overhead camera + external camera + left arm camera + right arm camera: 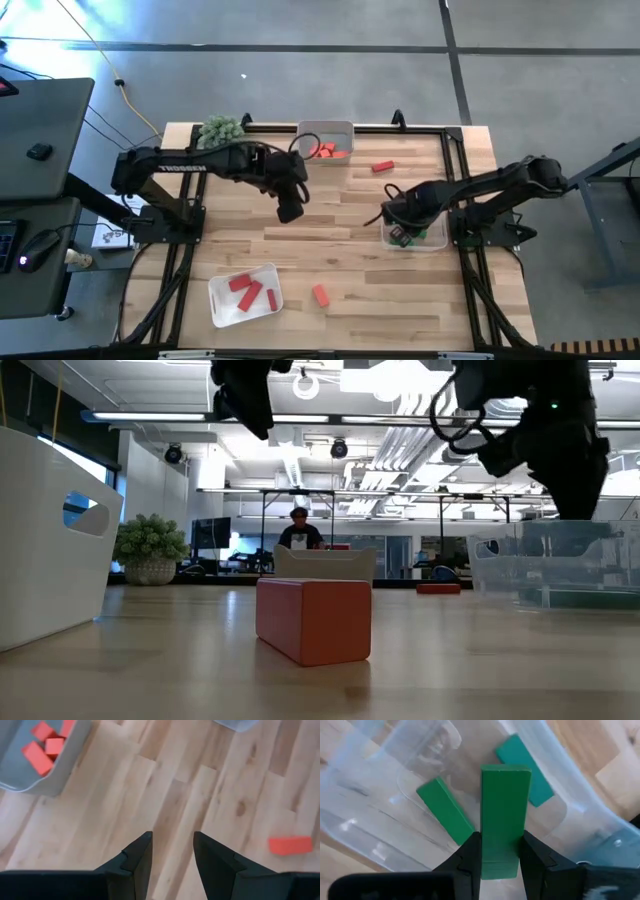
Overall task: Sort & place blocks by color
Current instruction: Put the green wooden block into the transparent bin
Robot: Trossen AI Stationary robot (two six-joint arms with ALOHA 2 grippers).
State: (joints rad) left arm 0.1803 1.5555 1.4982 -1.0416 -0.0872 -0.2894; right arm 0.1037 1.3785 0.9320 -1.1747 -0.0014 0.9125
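Observation:
My right gripper (501, 851) is shut on a long green block (504, 815) above the clear tray (432, 240) at the table's right, which holds two more green blocks (445, 816), (526, 769). My left gripper (172, 851) is open and empty above the bare table middle (289, 210). One orange-coral block (320, 294) lies near the front edge and also shows in the low view (313, 618). A red block lies at the far right. A far tray (327, 140) holds orange-coral blocks (44, 745). A white tray (222, 300) holds red blocks (248, 290). My right gripper pinches the green block's two long sides (503, 855) between its two fingers, at the end nearest the gripper. The fingers point down over the clear tray and lie along the block. The block's free end (505, 772) sticks out past the fingertips, clear of the two blocks below.
A spiky green plant ball (221, 129) sits at the far left corner. A person (298, 530) sits in the room beyond the far edge. The white tray's wall (50, 540) stands at the low view's left. Bare wood lies between the trays.

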